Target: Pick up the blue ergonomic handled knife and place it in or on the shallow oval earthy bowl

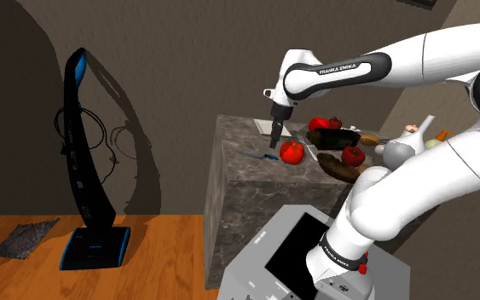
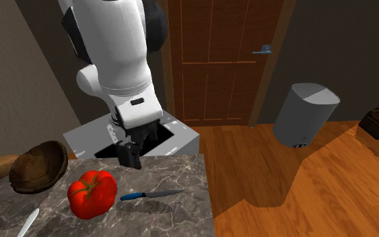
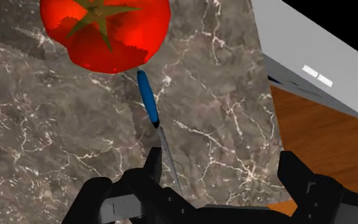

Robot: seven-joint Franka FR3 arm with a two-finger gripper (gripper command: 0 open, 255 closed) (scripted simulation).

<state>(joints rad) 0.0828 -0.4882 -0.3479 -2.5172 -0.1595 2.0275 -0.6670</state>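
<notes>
Dark marble counter (image 3: pixel 222 95) carries your knife (image 3: pixel 149 98), blue handle just beside the tomato (image 3: pixel 104 32); you see the gripper (image 3: pixel 222 167) above its blade, fingers apart, holding nothing.

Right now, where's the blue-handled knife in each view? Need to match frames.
Shoulder view: knife lies by the edge of the counter, just left of the tomato, below the gripper.
Second exterior view: knife lies flat at lower centre, just right of the tomato.
Wrist view: knife points its handle at the tomato, blade ending beside one finger of the open gripper.
Shared landmark: the tomato.
</notes>
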